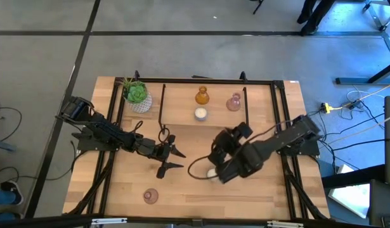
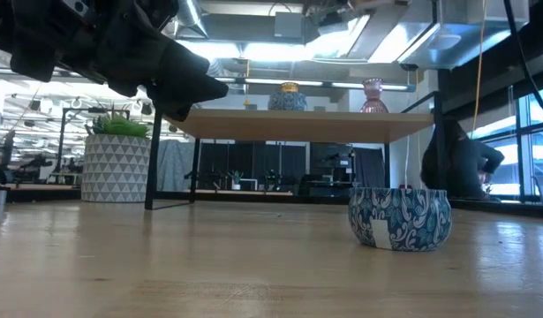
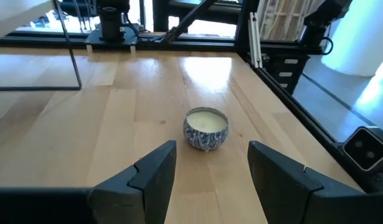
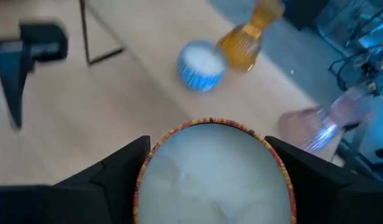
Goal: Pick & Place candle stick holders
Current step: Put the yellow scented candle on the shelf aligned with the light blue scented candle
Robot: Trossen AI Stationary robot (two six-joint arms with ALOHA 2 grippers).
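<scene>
The right pincer (image 4: 207,180) sits around a cream votive (image 4: 211,167), its fingers against the rim on either side, so it is pinching that votive; in the high view the piece (image 1: 211,172) is hidden by the arm. It is lifted clear of the wood. To do this carry well, I would keep the votive level and the grip steady, since the rim is round and could slip sideways between flat fingers.

Next out, the left pincer (image 1: 171,158) waits with fingers spread over the middle of the worktop (image 1: 182,190), facing a blue-patterned votive (image 3: 205,129) ahead of it; the right arm should stay wide of it.

Farther off stand the amber holder (image 1: 202,96), another blue votive (image 1: 200,114) just beside it, and a pink holder (image 1: 233,102). Any set-down near them needs a gap, because the narrow-necked glass would tip easily. A second pink holder (image 1: 151,196) lies apart near the worktop's front edge.
</scene>
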